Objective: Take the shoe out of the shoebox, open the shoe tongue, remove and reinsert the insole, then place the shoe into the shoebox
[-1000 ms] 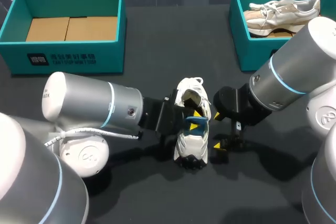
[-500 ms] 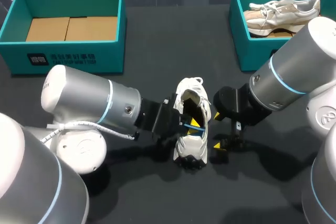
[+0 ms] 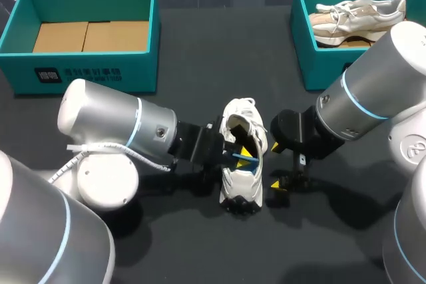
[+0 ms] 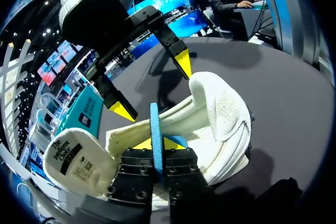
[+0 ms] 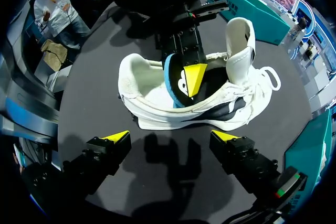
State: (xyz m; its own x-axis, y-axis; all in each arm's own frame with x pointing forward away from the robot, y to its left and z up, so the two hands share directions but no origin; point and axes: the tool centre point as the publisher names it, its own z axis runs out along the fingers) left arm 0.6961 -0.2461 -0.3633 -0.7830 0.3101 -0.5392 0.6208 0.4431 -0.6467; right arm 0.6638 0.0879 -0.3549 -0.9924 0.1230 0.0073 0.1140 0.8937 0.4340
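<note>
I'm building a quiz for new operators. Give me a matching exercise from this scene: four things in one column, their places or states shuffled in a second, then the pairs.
1 insole
2 white shoe
3 left box
4 right gripper

A open, holding nothing
B no shoe inside
C pinched in the left gripper
D on the table, in no box

Pairs: 1-C, 2-D, 3-B, 4-A

Shoes: two — white mesh sneaker (image 3: 239, 181); beige-and-white lace-up sneaker (image 3: 359, 12)
Shoeboxes: two — teal open cardboard box, left (image 3: 93, 71); teal open cardboard box, right (image 3: 319, 64)
Insoles: one — blue foam insole (image 4: 155, 129)
Grippers: two — left gripper (image 4: 156, 144); right gripper (image 5: 170, 136)
</note>
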